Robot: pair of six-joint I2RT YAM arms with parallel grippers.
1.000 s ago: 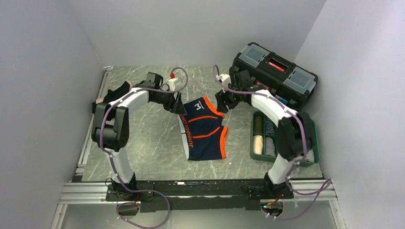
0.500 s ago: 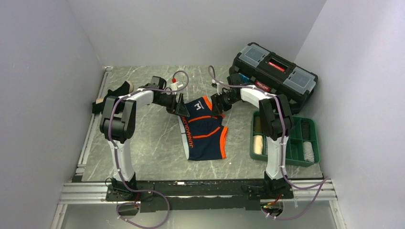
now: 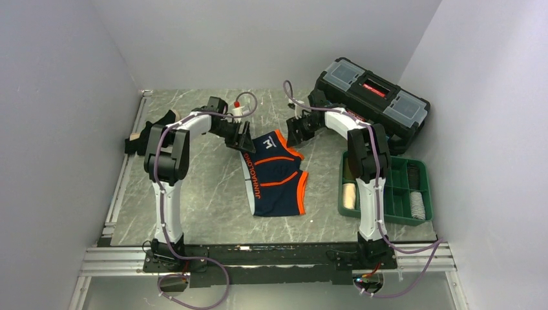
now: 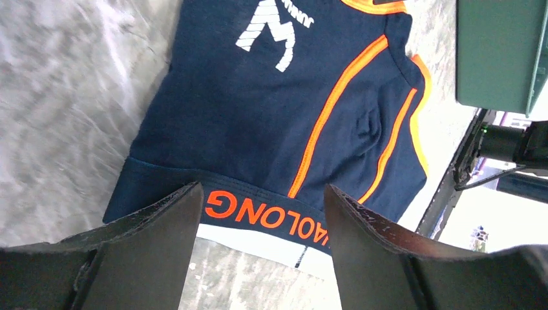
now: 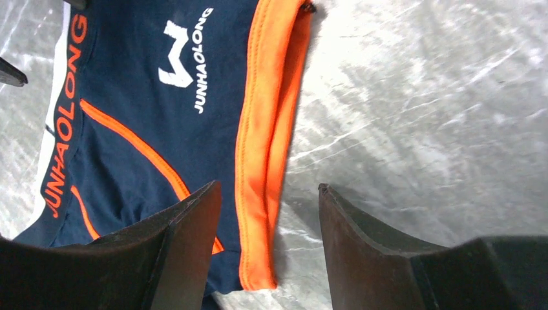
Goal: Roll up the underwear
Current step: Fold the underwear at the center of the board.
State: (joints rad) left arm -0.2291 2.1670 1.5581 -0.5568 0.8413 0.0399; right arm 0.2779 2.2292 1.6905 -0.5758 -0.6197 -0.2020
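Navy boxer briefs point(image 3: 274, 171) flat on marble table point(image 3: 194, 194).
We find both jaws released: left gripper point(image 4: 262, 194) over the waistband point(image 4: 284, 223), right gripper point(image 5: 268, 190) over the orange hem point(image 5: 265, 123).

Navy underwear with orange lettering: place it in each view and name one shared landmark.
Top external: navy underwear lies mid-frame.
Left wrist: it fills the upper middle, with the waistband showing between the jaws.
Right wrist: it covers the left half, orange hem central.
Shared landmark: white M logo.
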